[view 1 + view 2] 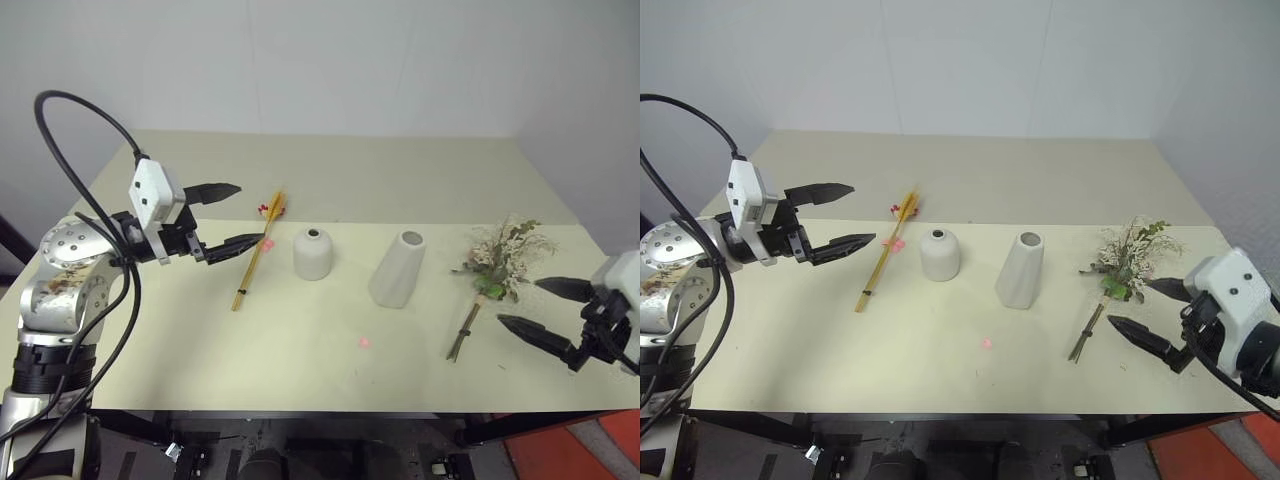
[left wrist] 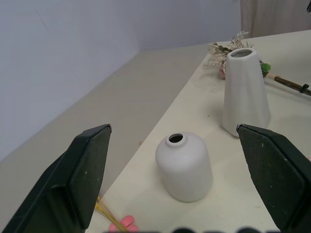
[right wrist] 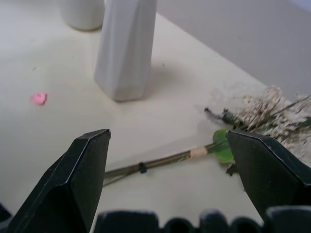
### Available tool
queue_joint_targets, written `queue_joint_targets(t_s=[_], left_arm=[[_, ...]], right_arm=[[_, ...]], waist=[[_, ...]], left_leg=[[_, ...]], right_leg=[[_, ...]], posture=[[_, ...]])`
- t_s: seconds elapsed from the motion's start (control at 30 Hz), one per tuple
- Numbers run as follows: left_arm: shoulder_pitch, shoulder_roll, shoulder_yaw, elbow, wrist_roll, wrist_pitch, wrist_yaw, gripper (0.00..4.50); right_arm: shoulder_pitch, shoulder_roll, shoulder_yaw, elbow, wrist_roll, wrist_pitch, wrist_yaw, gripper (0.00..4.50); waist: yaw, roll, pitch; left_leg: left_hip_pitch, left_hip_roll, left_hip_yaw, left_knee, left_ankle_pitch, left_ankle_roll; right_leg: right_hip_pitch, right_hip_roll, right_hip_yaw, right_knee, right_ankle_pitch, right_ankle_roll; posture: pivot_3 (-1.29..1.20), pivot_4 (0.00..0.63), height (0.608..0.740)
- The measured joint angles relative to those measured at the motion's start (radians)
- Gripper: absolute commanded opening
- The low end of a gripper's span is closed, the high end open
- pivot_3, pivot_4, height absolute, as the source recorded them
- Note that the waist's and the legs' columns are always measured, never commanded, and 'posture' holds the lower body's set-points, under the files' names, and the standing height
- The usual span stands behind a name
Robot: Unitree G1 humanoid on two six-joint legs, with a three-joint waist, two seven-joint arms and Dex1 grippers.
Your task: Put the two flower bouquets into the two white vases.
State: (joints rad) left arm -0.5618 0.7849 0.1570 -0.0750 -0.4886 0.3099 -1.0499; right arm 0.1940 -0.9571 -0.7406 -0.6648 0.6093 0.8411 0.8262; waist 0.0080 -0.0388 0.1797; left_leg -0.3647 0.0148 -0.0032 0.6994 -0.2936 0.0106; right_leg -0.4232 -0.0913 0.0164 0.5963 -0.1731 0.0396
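**Both tools wide and empty, bouquets not yet picked up**

The left tool [image 1: 229, 216] hovers with its jaws wide, holding nothing, just beside the thin orange-yellow wheat-like stalk with red-pink blossoms [image 1: 256, 250], which lies flat on the pale cream tabletop [image 1: 300, 360]. The right tool [image 1: 1150, 315] is equally wide and empty, near the brown stems of the bushy dried bunch of cream, pink and green sprigs [image 1: 1125, 262]. Between the bouquets stand the short rounded matte white vase [image 1: 313, 254] and the taller tapered matte white vase [image 1: 398, 269], both empty. A good grasp would probably take each bouquet on its stems, clear of the fragile heads, then tip it upright over a narrow mouth. No writing or labels can be read.
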Motion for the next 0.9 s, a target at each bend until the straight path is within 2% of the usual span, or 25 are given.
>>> queue_joint_targets(t_s=[0.4, 0.47, 0.57, 0.7, 0.8, 0.9], left_arm=[[0.000, 0.000, 0.000, 0.001, 0.014, -0.005, -0.002, 4.50], [0.001, -0.001, -0.001, 0.001, 0.016, -0.006, -0.002, 4.50], [0.006, -0.009, -0.008, -0.002, 0.016, -0.007, -0.002, 4.50], [0.012, -0.028, -0.036, -0.014, 0.018, -0.006, 0.001, 4.50], [0.017, -0.038, -0.055, -0.033, 0.017, -0.005, 0.000, 4.50], [0.026, -0.036, -0.080, -0.055, 0.035, -0.004, 0.000, 4.50]], right_arm=[[-0.027, -0.010, -0.008, 0.000, 0.031, 0.064, -0.013, 4.46], [-0.073, -0.012, -0.006, 0.009, 0.060, 0.135, -0.054, 4.46], [-0.221, -0.013, 0.048, 0.042, 0.112, 0.310, -0.167, 4.46], [-0.528, 0.168, 0.125, 0.149, 0.117, 0.645, -0.386, 4.46], [-0.592, 0.268, 0.161, 0.216, 0.083, 0.750, -0.509, 4.46], [-0.614, 0.304, 0.187, 0.281, 0.073, 0.765, -0.599, 4.46]], waist=[[0.001, 0.000, 0.000], [-0.002, 0.000, 0.000], [-0.009, 0.000, 0.000], [-0.018, -0.001, -0.001], [-0.017, -0.001, -0.001], [-0.012, -0.001, -0.001]], left_leg=[[0.000, 0.000, 0.000, 0.000, 0.000, 0.000], [0.000, 0.000, 0.000, 0.000, 0.000, 0.000], [0.001, 0.000, 0.000, 0.000, 0.000, 0.000], [-0.001, 0.000, -0.001, 0.000, 0.000, 0.000], [-0.005, -0.001, -0.001, 0.000, 0.000, 0.000], [-0.006, -0.002, -0.001, 0.000, 0.000, 0.000]], right_leg=[[0.000, 0.000, 0.000, 0.000, 0.000, 0.000], [0.000, 0.000, 0.000, 0.000, 0.000, 0.000], [0.000, 0.000, 0.000, 0.000, 0.000, 0.000], [-0.001, 0.000, 0.000, 0.000, 0.001, -0.001], [-0.004, -0.001, -0.001, 0.002, 0.001, -0.001], [-0.005, -0.002, -0.001, 0.005, 0.001, -0.001]], posture=[[0.00, 0.150, 0.740], [0.00, 0.150, 0.740], [0.00, 0.150, 0.740], [0.00, 0.150, 0.740], [0.00, 0.150, 0.740], [0.00, 0.150, 0.740]])
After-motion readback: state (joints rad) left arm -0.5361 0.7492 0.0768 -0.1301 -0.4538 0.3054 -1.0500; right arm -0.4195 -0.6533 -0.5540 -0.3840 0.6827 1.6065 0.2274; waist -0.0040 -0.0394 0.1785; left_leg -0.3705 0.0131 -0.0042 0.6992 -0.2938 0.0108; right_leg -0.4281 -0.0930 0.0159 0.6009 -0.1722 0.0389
